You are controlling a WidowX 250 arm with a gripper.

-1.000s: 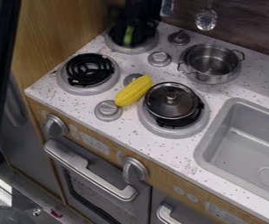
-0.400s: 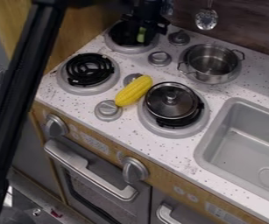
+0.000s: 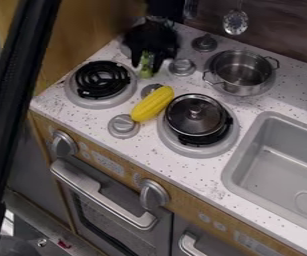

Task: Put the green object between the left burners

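Green object (image 3: 145, 71) is clamped in the gripper (image 3: 147, 65). Yellow corn (image 3: 153, 103) lies nearer the camera than the gripper.

Dark, round pot lid: glossy, with a bright metal rim. Silver two-handled pot (image 3: 248, 89), up and right of the lid: polished metal, reflective. Yellow corn cob (image 3: 153, 103), just left of the lid: plastic-looking, bumpy, faint sheen. Black coil burner (image 3: 92, 82), further left of the lid: matt. Round grey knob (image 3: 123, 125), lower left of the lid: plastic-looking, dull. White countertop (image 3: 202, 172), around the lid: smooth, dark-speckled. Grey rectangular sink (image 3: 232, 170), right of the lid: smooth, plastic-looking, low sheen. Yellow-brown front panel (image 3: 186, 201), below the lid: wood look. Silver slotted spoon (image 3: 235, 22), well above the lid: shiny metal. Black two-finger gripper (image 3: 147, 66), up and left of the lid: matt. Slim green object (image 3: 146, 63), at the gripper: finish too blurred to tell.
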